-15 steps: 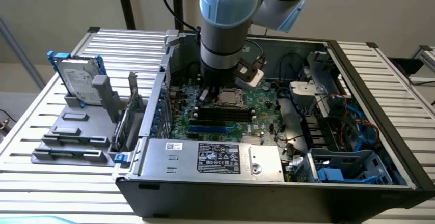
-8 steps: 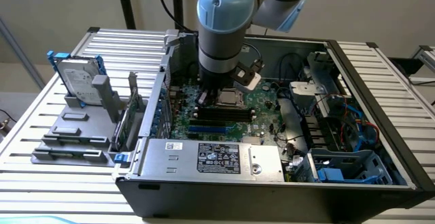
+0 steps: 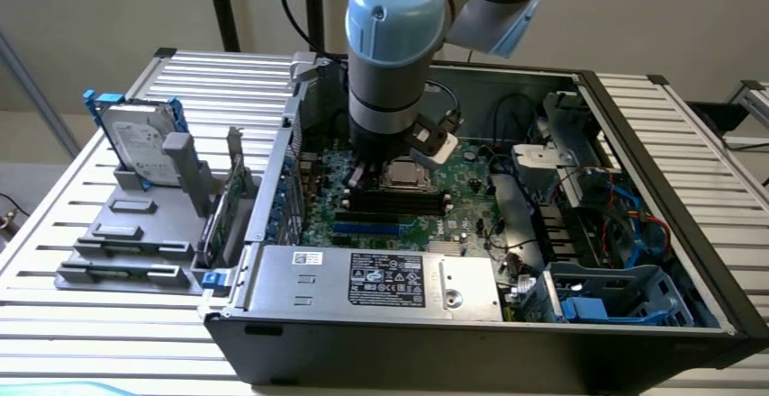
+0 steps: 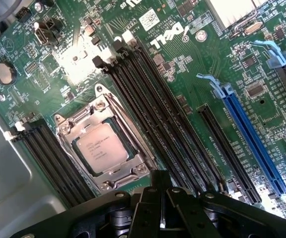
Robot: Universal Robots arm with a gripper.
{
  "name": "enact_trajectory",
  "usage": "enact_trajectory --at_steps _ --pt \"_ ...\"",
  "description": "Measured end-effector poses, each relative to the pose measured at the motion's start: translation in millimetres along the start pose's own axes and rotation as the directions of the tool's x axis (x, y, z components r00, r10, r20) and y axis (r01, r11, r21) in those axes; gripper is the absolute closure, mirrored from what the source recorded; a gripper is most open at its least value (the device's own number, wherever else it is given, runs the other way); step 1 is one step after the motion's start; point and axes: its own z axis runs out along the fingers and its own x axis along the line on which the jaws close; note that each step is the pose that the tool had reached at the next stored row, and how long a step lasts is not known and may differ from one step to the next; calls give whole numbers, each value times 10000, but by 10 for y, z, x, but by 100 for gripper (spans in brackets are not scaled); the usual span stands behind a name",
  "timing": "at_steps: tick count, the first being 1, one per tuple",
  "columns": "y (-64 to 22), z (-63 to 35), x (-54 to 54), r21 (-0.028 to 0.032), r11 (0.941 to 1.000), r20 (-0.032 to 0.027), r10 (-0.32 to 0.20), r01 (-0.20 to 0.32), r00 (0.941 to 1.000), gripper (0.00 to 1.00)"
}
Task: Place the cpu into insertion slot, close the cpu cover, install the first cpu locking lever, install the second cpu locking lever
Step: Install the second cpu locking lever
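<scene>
- gripper point(image 4: 160, 198) hangs over the board point(image 4: 262, 114), fingers together, holding nothing.
- slot point(image 4: 103, 148) just beside its tips, between memory banks.
- cover point(image 4: 133, 166) lies flat over it, corners diagonal.
- cpu point(image 4: 102, 148) seated, showing through the window.

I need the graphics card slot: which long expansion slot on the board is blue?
The blue slot with the pale blue latch at one end; the slot running parallel beside it, toward the memory slots, is black.

- Exterior view: soft, even daylight; the case point(image 3: 481, 324) interior sits dimmer.
- Wrist view: the board point(image 4: 78, 59) is bright and clear, with small spots of glare; the tool point(image 4: 158, 213) is dark and slightly blurred.
</scene>
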Motion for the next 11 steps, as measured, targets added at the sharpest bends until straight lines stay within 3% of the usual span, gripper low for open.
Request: enact_trajectory --at_steps 11 --pt "-42 70 14 0 10000 0 -1 1 10000 89"
